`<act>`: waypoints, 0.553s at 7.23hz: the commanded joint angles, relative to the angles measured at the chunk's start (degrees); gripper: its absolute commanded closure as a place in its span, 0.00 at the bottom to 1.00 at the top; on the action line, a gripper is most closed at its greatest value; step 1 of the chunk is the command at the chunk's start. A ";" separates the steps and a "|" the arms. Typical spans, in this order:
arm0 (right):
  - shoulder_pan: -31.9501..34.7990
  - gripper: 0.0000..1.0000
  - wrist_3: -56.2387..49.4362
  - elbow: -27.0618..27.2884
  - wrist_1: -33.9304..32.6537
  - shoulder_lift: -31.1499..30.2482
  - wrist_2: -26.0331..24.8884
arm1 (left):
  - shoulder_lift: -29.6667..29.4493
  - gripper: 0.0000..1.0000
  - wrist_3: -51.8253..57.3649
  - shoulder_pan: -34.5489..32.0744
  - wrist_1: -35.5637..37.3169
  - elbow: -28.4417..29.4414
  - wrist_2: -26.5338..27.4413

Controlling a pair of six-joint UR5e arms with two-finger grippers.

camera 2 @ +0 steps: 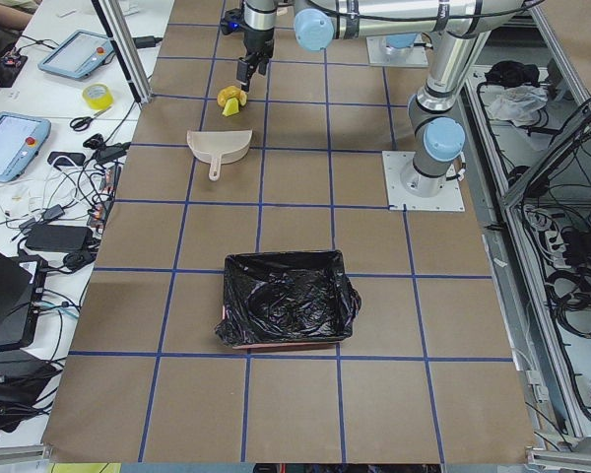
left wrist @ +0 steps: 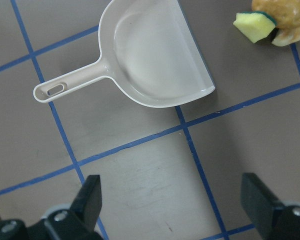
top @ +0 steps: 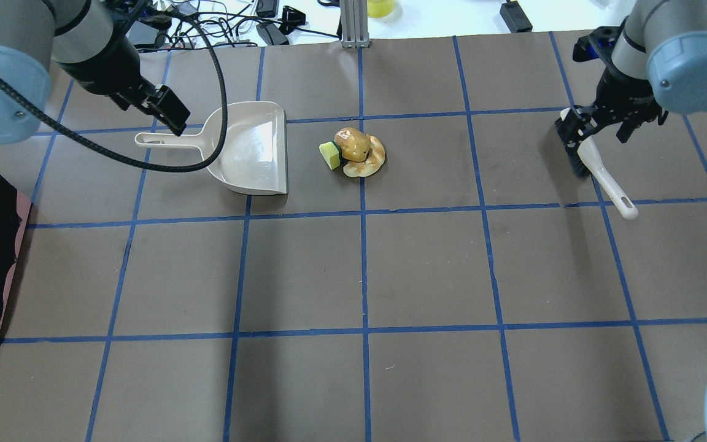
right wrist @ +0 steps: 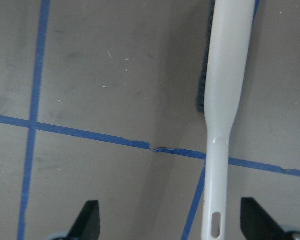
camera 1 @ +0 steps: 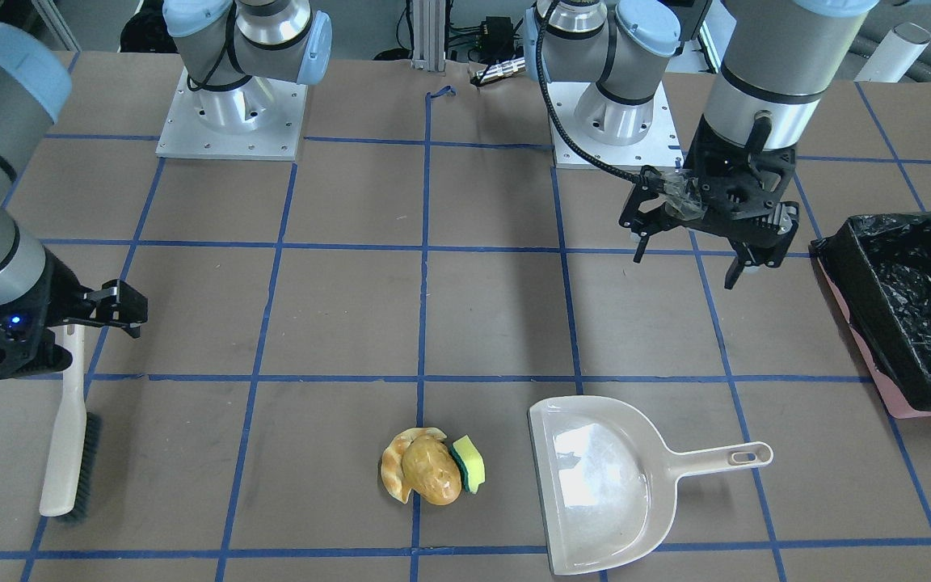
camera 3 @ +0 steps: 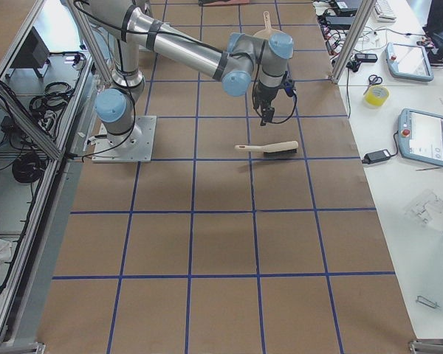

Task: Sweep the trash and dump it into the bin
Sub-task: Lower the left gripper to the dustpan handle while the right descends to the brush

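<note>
The trash (camera 1: pixel 431 469) lies in one pile: a golden-brown lump on a pale pastry, with a yellow-green sponge (top: pixel 330 155) beside it. A beige dustpan (camera 1: pixel 603 485) rests flat on the table, its mouth facing the pile (left wrist: pixel 270 20). My left gripper (camera 1: pixel 685 268) hangs open above the table near the dustpan's handle (top: pixel 157 139), holding nothing. A white brush (camera 1: pixel 69 436) with dark bristles lies on the table. My right gripper (right wrist: pixel 172 220) is open above the brush handle (right wrist: pixel 224 100), not touching it. The bin (camera 1: pixel 861 356), pink-sided with a black bag, stands at the table's left end.
The brown table top is marked with a blue tape grid (top: pixel 363 215). Both arm bases (camera 1: pixel 231 121) are bolted at the robot's side. Cables and devices lie beyond the far edge (top: pixel 267 24). The bin's black liner (camera 2: pixel 288 296) looks crinkled inside.
</note>
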 commanded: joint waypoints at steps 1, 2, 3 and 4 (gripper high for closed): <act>-7.78 0.00 -9.03 9.19 -10.26 1.12 2.93 | -2.43 0.00 22.74 5.88 0.09 -1.72 -0.22; -8.07 0.00 -9.15 10.45 -10.29 1.22 3.39 | -4.71 0.00 34.41 7.21 0.52 -1.81 -0.22; -8.07 0.00 -9.41 11.50 -10.21 2.00 3.31 | -7.34 0.00 40.97 8.35 0.88 -1.12 -0.22; -8.07 0.05 -9.59 11.60 -10.12 2.36 3.04 | -11.02 0.00 49.30 8.54 1.23 -0.59 0.39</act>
